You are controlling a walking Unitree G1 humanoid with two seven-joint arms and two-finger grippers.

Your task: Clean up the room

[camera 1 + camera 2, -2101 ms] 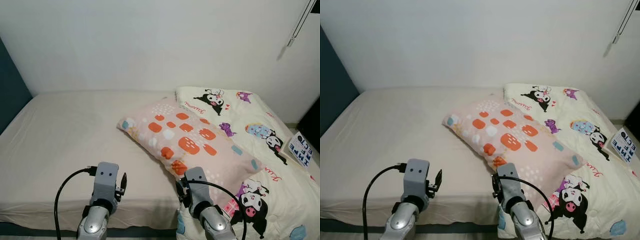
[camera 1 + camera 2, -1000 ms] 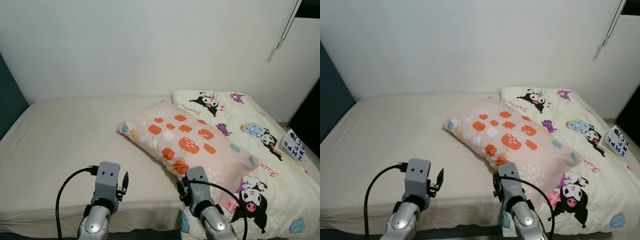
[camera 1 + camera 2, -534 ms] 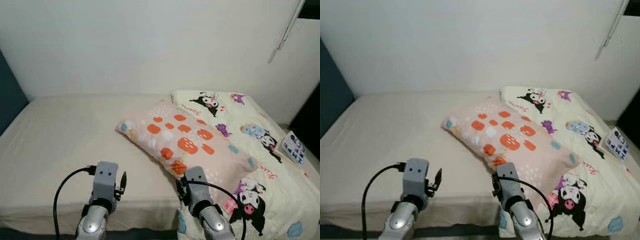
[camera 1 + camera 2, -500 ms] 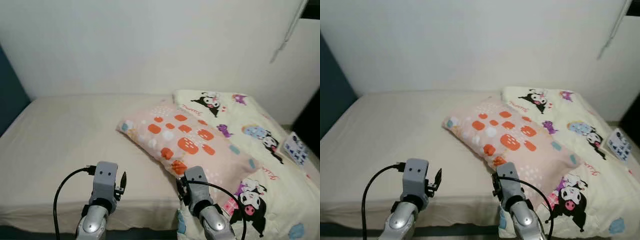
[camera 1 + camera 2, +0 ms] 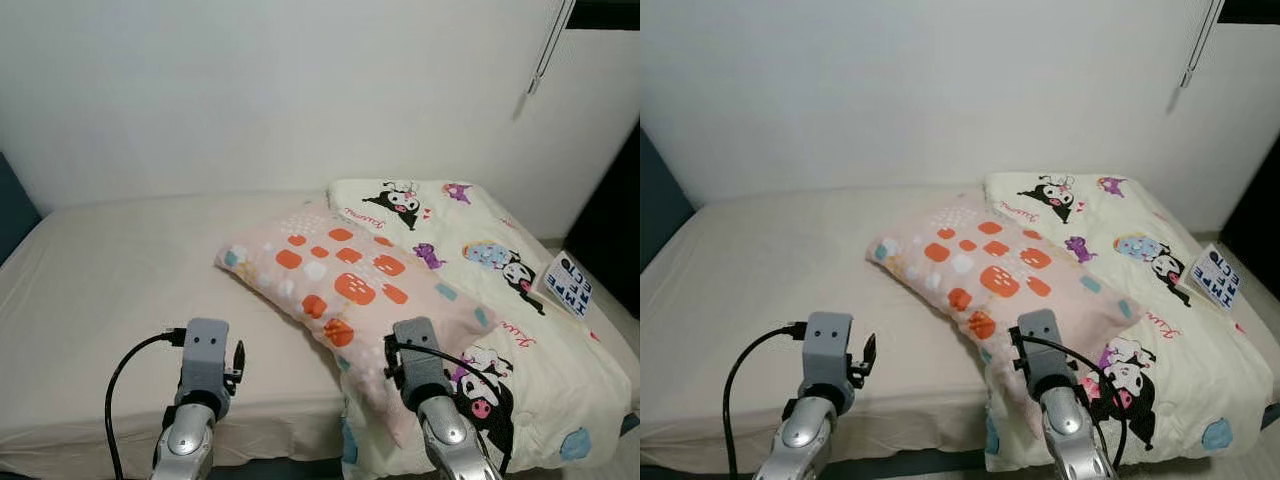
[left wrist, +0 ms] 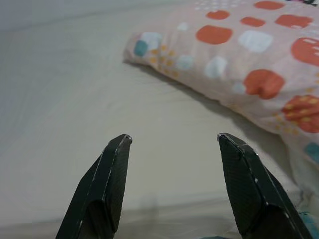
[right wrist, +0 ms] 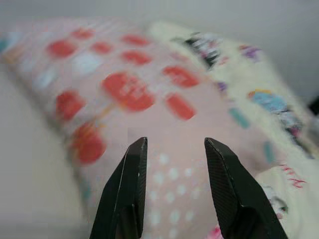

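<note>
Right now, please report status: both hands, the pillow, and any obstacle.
Left hand open, over bare mattress. Right hand open, aimed at pink pillow. Pillow lies slanted, partly on cartoon quilt. No obstacle visible between hands and pillow.

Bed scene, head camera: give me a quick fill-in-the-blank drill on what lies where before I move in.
1. The pink pillow with orange and white spots lies partly on the cream cartoon-print ____.
2. The bare beige mattress sheet takes up the robot's ____ side of the bed.
3. The left gripper has its jaws ____.
4. The right gripper points at the ____.

Missing words: quilt; left; open; pillow
</note>
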